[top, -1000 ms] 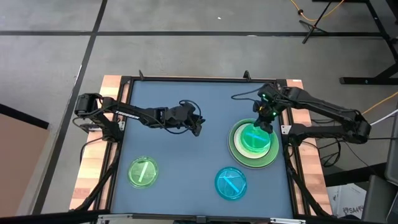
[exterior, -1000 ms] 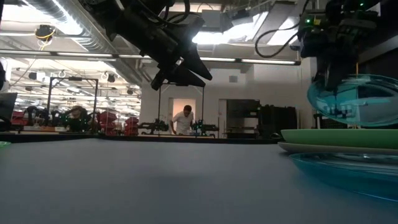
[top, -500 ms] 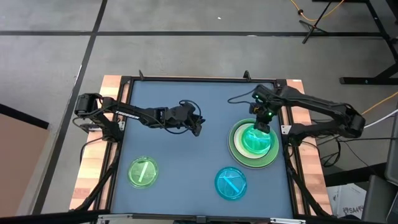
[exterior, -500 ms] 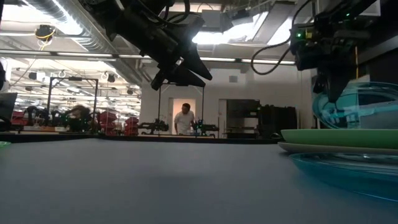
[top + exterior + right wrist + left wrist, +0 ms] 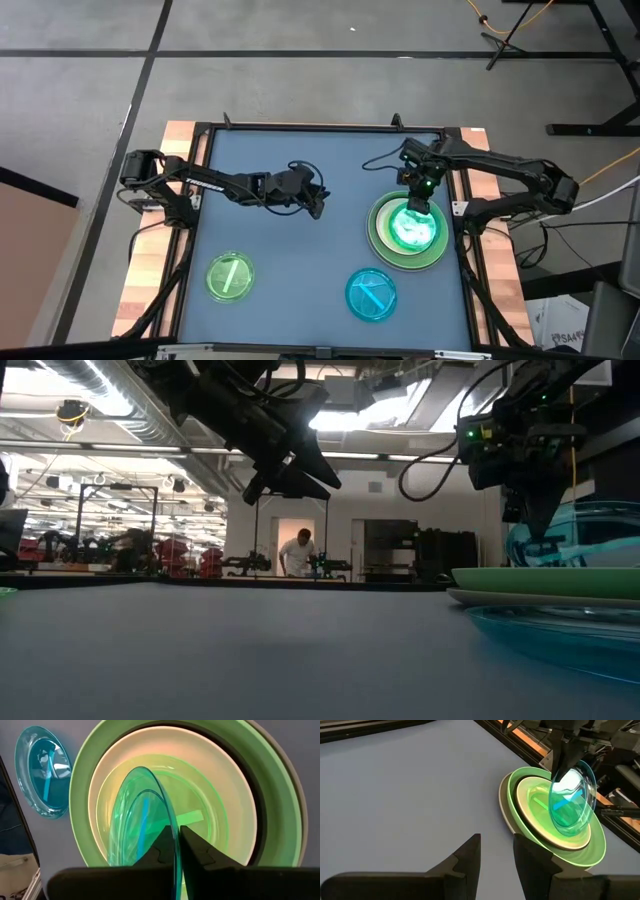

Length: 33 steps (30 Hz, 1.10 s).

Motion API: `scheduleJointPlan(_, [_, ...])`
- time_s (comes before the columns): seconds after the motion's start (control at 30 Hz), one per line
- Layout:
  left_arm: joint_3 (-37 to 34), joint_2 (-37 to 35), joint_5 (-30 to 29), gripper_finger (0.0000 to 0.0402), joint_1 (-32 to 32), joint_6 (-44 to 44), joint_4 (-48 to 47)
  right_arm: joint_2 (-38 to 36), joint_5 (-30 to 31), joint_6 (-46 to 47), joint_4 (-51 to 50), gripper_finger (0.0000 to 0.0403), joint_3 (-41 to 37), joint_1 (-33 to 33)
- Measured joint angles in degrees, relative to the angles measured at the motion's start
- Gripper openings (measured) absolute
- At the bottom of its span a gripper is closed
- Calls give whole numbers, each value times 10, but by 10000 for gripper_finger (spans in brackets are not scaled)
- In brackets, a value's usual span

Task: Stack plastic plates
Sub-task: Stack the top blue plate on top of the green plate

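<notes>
Grey concrete floor surrounds my blue-grey table (image 5: 290,160), which is framed by a dark rail with wooden strips (image 5: 150,270) down its left and right sides. Starting at the left, a small translucent green plate (image 5: 230,277) lies flat near the front-left corner, well apart from everything else. My left gripper (image 5: 316,208) hangs above the middle of the table, its two fingers (image 5: 470,862) parted with nothing between them; open tabletop lies all around it. Right of centre, toward the near edge, a small translucent blue plate (image 5: 371,294) lies flat by itself. On the right side stands the stack (image 5: 407,229): a grey plate at the bottom, a light green plate (image 5: 592,851) on it, a pale plate (image 5: 120,775) inside that, and a green-tinted one on top. The stack sits just beside the right rail, with little room on that side. My right gripper (image 5: 416,205) is over the stack's far part, jaws pinched shut on the rim of a tilted blue plate (image 5: 571,797), which leans steeply with its lower edge over the stack. Both wrist views show the fingertips (image 5: 192,852) clamping that rim. Only the low view shows the room behind, where a person (image 5: 297,553) stands in a doorway.
</notes>
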Motion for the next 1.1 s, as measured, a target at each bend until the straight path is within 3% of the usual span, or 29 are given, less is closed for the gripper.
scheduleJointPlan(0.47, [0,0,0,108,0,0,0,0,2,1,2,75,0,0])
scheduleJointPlan(0.87, [0,0,0,108,0,0,0,0,2,2,1,111,0,0])
scheduleJointPlan(1.1, [0,0,0,108,0,0,0,0,2,2,1,159,0,0])
